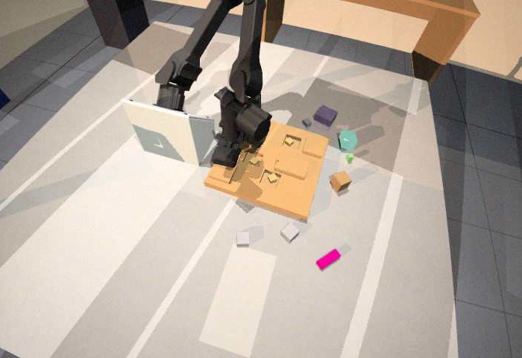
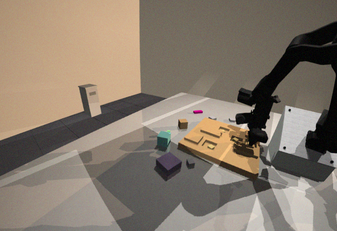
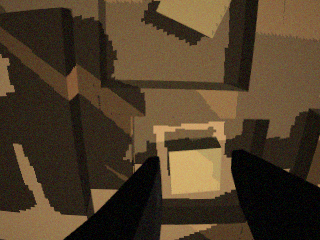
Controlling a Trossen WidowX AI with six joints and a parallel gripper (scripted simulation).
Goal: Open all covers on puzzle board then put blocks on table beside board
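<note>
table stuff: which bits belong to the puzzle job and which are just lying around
Part of the job:
- puzzle board
- its covers, e.g.
- blocks in open wells
- gripper, open, straddling one block

Just lying about:
- purple box
- teal block
- small green piece
- brown cube
- magenta bar
- two pale cubes

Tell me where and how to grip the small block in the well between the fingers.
Grip the small block on its two upright side faces, coming straight down from above. It sits recessed in a square well of the board, with room around it for the fingers, and its sides already line up with the open tool, which holds nothing.
</note>
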